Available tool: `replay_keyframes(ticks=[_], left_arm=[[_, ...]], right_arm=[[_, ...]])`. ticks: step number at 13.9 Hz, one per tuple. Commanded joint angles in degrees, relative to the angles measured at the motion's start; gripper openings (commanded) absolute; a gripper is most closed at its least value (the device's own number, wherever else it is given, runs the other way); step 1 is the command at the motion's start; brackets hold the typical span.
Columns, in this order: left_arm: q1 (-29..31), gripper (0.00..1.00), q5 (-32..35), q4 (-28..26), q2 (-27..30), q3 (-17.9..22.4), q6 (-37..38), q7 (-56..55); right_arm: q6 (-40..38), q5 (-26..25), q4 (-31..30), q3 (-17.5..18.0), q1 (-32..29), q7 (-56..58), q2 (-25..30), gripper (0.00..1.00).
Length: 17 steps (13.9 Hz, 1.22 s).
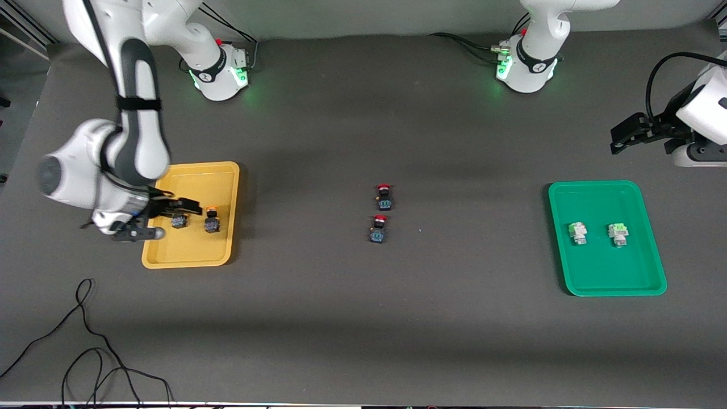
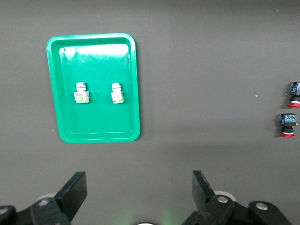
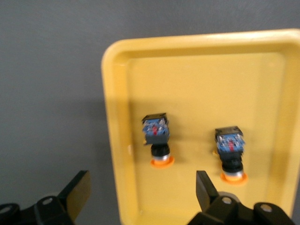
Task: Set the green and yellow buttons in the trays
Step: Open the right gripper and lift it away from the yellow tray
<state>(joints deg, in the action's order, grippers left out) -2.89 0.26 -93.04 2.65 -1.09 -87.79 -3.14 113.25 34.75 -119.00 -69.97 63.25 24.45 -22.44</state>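
Note:
The mustard yellow tray (image 1: 190,250) lies at the right arm's end of the table and holds two orange-yellow-capped buttons (image 1: 212,219) (image 1: 179,221), both lying on their sides. In the right wrist view they (image 3: 157,136) (image 3: 230,150) lie side by side in the tray (image 3: 197,79). My right gripper (image 1: 164,219) (image 3: 140,190) is open and empty, over the tray. The bright green tray (image 1: 602,272) (image 2: 93,136) holds two pale green buttons (image 1: 578,232) (image 1: 618,234) (image 2: 81,93) (image 2: 117,93). My left gripper (image 1: 627,135) (image 2: 139,187) is open and empty, waiting over the table's left-arm end.
Two red-capped black buttons (image 1: 384,196) (image 1: 379,228) lie mid-table, one nearer the front camera than the other; they also show in the left wrist view (image 2: 294,93) (image 2: 287,124). A black cable (image 1: 85,341) loops near the front edge at the right arm's end.

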Motion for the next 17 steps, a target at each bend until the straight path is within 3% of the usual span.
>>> replay_keyframes(ticks=[1,5,8,17], left_arm=[[-0.8,1.0,-0.5,-0.6,0.8,0.7,0.2,0.3],[-0.8,1.0,-0.2,-0.7,0.6,0.7,0.7,0.3],[-0.9,1.0,-0.2,-0.7,0.6,0.7,0.7,0.2],[-1.3,1.0,0.0,-0.9,0.3,0.6,0.7,-0.6]], right_arm=[[-13.2,-4.1,9.8,-9.3,5.4,-2.4,1.1,1.0],[-31.4,-7.2,27.3,-14.5,5.4,-9.1,1.1,1.0],[-37.1,-10.0,36.0,-15.3,5.4,-13.2,0.9,1.0],[-37.1,-11.8,38.0,-14.0,6.3,-15.7,-0.2,1.0]])
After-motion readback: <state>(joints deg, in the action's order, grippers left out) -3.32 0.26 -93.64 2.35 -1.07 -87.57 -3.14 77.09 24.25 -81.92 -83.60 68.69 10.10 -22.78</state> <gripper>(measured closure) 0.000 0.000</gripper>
